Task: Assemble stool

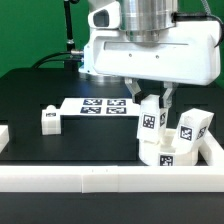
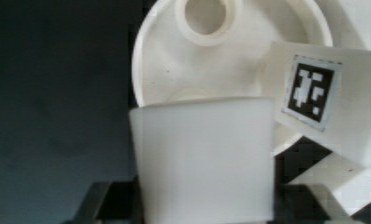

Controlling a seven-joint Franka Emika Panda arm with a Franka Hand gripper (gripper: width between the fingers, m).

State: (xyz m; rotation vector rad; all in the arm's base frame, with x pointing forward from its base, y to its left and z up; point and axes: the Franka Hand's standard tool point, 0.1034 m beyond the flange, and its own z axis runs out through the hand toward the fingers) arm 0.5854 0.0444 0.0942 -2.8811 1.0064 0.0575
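My gripper [image 1: 151,103] is shut on a white stool leg [image 1: 152,122] and holds it upright. The leg's lower end is on or just above the round white seat [image 1: 166,155], which lies by the front rail, towards the exterior view's right. In the wrist view the held leg [image 2: 200,150] fills the space between my dark fingers [image 2: 111,203]. Beyond it lies the seat [image 2: 173,60] with an open socket [image 2: 208,15]. A second tagged leg [image 1: 192,128] stands in the seat and also shows in the wrist view [image 2: 315,85]. A third leg [image 1: 50,119] lies apart, at the exterior view's left.
The marker board [image 1: 100,105] lies flat on the black table behind the seat. White border rails run along the front [image 1: 90,180] and the exterior view's right side [image 1: 214,150], hemming the seat into that corner. A rail end [image 1: 4,136] shows at the left.
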